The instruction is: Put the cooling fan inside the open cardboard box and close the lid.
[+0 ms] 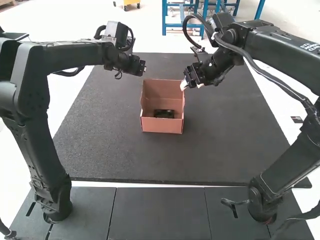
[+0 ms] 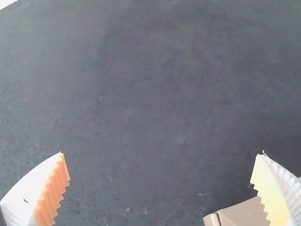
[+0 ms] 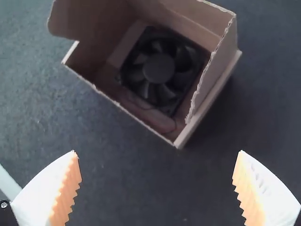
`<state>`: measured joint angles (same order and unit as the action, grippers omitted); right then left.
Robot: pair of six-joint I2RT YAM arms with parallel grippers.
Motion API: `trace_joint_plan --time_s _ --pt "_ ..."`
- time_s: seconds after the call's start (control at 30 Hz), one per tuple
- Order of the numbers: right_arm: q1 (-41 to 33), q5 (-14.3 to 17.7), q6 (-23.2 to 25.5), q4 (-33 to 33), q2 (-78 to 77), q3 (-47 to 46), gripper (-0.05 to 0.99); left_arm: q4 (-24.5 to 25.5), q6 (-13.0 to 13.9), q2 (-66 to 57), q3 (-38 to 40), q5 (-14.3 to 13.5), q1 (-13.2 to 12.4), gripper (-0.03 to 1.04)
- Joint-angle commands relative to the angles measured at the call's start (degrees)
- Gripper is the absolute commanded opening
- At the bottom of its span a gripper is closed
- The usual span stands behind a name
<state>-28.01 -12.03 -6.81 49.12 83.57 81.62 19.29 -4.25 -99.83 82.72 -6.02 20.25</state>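
Fingers (image 2: 49, 195) of both grippers (image 2: 161, 157) (image 3: 156, 155) gape wide, empty.

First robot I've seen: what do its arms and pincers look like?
The left arm and right arm are black, with jointed links, black cables looping at the wrists and white print on the right one. The left gripper and right gripper have white ribbed fingers with orange sawtooth pads.

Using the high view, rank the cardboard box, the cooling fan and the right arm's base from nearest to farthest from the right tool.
1. cardboard box: its rear right corner is just beside the right tool.
2. cooling fan: inside the box, on its floor.
3. right arm's base: far off, at the view's lower right.
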Motion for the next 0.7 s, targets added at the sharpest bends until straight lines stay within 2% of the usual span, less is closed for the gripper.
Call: trace_joint_plan --time_s 0.0,0.17,0.3,0.67 --pt "-0.1 0.2 1.8 -0.9 -3.9 0.2 0.73 -0.1 0.6 -0.2 2.4 0.5 1.4 0.91" --pt "0.0 0.3 3.0 -2.0 -4.4 0.3 0.73 1.1 0.7 -0.7 2.5 1.8 2.4 0.91" --pt "0.0 0.3 3.4 -2.5 -4.4 0.7 0.73 4.3 1.0 -0.8 2.4 2.3 3.0 0.91" --pt "0.1 0.3 3.4 -3.2 -3.6 1.0 0.73 10.6 1.1 -0.8 -1.0 3.8 3.0 0.91"
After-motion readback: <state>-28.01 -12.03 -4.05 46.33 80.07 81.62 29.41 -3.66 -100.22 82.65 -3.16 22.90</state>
